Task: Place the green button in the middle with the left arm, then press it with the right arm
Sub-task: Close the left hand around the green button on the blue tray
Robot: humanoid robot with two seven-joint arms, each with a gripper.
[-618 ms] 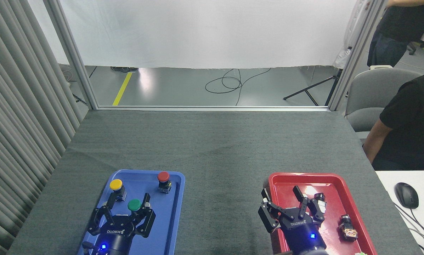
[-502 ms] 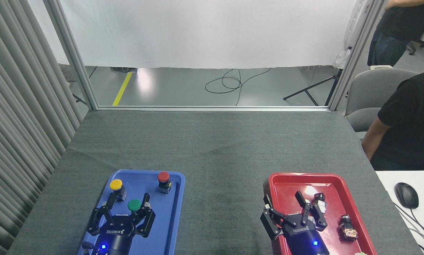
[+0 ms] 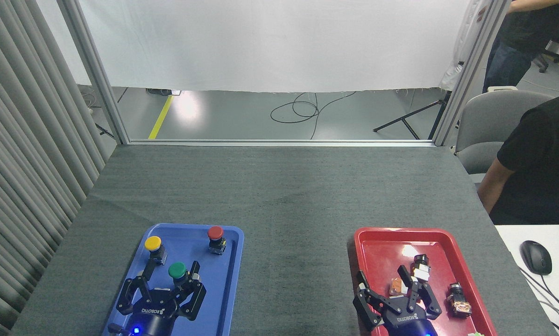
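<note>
While L hand [image 3: 167, 285] brackets green button [image 3: 177, 269], unclosed.

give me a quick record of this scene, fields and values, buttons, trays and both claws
green button: upright in blue tray, between the open left claw's fingers, not visibly gripped
yellow button: blue tray, far left
red button: blue tray, far right
red tray: holds small switch parts
right claw: open, over red tray
middle: bare grey cloth
</note>
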